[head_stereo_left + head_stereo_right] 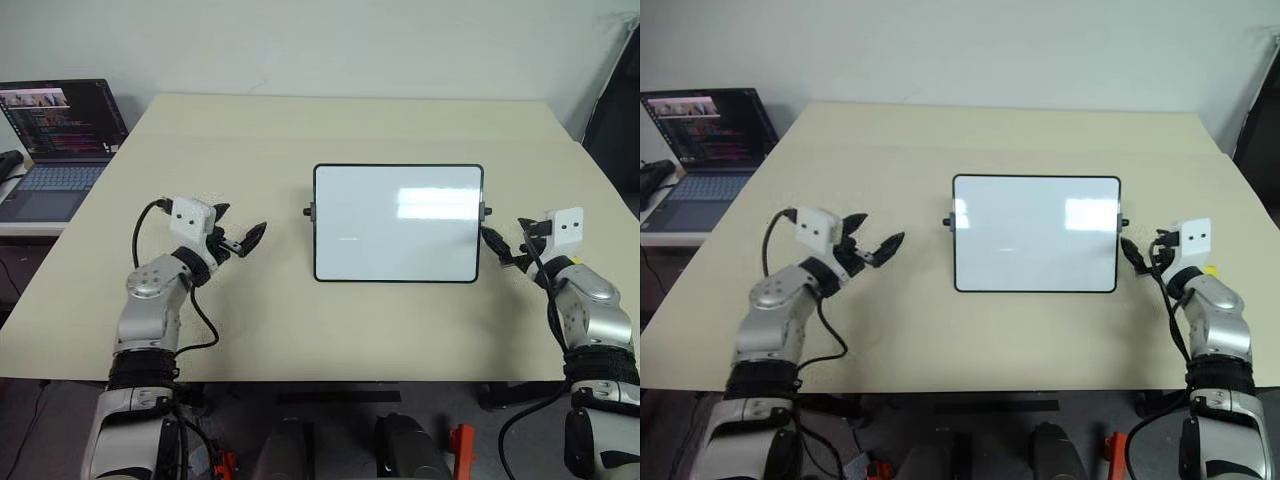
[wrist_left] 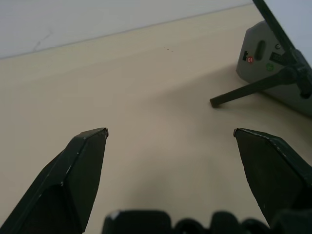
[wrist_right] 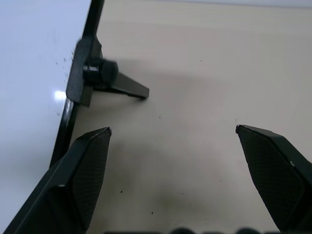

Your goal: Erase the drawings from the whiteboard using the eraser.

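Observation:
The whiteboard [image 1: 398,222] stands propped at the middle of the table, its face white with window glare and a faint streak; no dark drawings show on it. My left gripper [image 1: 243,224] hovers open to the board's left, a hand's width away, fingers [image 2: 78,170] wide apart with nothing between them. My right gripper [image 1: 505,242] is open right beside the board's right edge, by its black knob [image 3: 100,73] and foot. A sliver of yellow, apparently the eraser [image 1: 1211,269], peeks out on the table behind my right wrist.
The beige table [image 1: 260,330] stretches around the board. An open laptop [image 1: 60,140] sits on a lower surface at the far left. The board's black foot [image 2: 243,92] sticks out sideways on the tabletop.

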Tool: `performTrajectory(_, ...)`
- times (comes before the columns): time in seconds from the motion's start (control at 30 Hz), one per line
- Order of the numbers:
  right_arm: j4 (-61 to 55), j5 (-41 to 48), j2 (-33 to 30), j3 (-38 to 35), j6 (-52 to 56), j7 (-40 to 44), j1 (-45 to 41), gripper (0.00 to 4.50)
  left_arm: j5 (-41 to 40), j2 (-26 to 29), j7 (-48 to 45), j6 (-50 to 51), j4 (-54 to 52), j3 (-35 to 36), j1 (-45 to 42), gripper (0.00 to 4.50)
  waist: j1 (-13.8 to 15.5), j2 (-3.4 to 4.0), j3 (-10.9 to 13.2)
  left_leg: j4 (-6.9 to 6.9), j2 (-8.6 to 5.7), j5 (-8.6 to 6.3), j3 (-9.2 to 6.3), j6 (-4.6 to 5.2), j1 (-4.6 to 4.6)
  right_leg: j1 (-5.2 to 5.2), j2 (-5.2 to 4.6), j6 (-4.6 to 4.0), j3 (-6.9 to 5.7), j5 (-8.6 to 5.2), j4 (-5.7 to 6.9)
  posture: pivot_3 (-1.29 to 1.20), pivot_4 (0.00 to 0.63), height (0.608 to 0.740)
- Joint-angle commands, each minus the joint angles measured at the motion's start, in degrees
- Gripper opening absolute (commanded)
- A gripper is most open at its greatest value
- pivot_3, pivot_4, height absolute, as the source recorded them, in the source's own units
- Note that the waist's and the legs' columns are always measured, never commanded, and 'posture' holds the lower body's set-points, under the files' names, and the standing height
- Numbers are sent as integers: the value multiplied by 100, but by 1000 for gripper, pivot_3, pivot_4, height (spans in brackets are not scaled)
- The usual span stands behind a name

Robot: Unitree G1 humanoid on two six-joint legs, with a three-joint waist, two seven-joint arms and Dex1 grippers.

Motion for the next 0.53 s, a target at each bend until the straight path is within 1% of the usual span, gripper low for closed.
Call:
performTrajectory(0.03, -62, -61, 89, 77, -248, -66, -1, 4491, 99, -164, 97, -396, 189, -70, -24, 4500, -5, 0, 0, 0, 0, 0, -1, 0, 0, 0, 0, 0, 0, 0, 1, 0, 150, 740)
performTrajectory(0.13, 204, -148, 261, 49, -507, -437, -73, 4491, 88, -599, 275, -747, 540, -124, -174, 4500, -15, 0, -1, 0, 0, 0, 1, 0, 3, 0, 0, 0, 1, 0, 3, 0, 150, 740)
performTrajectory(0.2, 455, -257, 417, 11, -710, -889, -199, 4491, 221, -766, 490, -1069, 899, -141, -304, 4500, -18, 0, -1, 2, 0, 0, 0, 0, 3, 1, 0, 0, 1, 1, 5, 0, 150, 740)
performTrajectory(0.3, 779, -327, 653, 65, -903, -1177, -363, 4491, 329, -885, 622, -1458, 1396, -163, -504, 4500, -34, 0, -1, 1, 1, 0, 0, 0, 5, 0, 4, -3, 2, 6, 7, 0, 150, 740)
performTrajectory(0.43, 1069, -448, 902, 80, -1170, -1650, -376, 4491, 512, -1002, 1058, -1842, 1955, -177, -700, 4500, -44, -2, -3, 2, 0, 0, 1, 0, 5, 1, 4, -1, 4, 7, 6, 0, 150, 740)
performTrajectory(0.53, 1314, -578, 936, 86, -1440, -2017, -460, 4491, 546, -1017, 1165, -2019, 2265, -184, -851, 4500, -55, -4, -5, 2, 0, 0, 1, 0, 5, 1, 4, 3, 5, 10, 6, 0, 150, 740)
